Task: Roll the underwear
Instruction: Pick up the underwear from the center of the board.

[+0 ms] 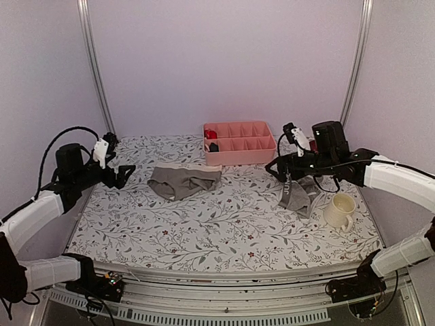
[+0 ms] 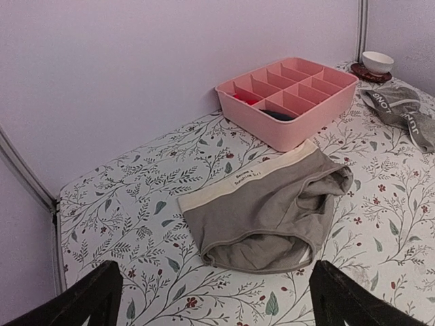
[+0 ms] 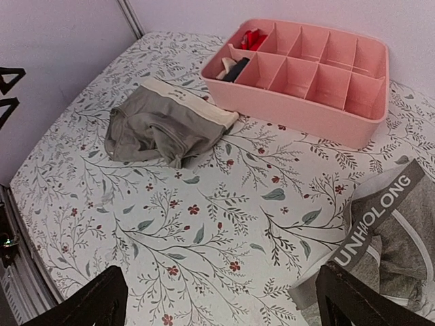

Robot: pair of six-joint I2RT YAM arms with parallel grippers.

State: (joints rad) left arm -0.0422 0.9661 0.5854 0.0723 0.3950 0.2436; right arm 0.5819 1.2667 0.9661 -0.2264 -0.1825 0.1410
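Left gripper (image 1: pixel 126 175): fingers wide apart, empty, hovering left of the briefs.
Right gripper (image 1: pixel 274 166): fingers wide apart, empty, hovering well above the boxer-briefs.
Briefs (image 1: pixel 183 180): crumpled on the table (image 1: pixel 204 231), near the pink tray (image 1: pixel 239 157).
Boxer-briefs (image 1: pixel 299 193): bunched beside the mug (image 1: pixel 340 210).

Two grey garments are counted, one briefs (image 1: pixel 183 182) and one boxer-briefs (image 1: pixel 299 193); one pink tray (image 1: pixel 239 158) and one mug (image 1: pixel 340 210) are seen.
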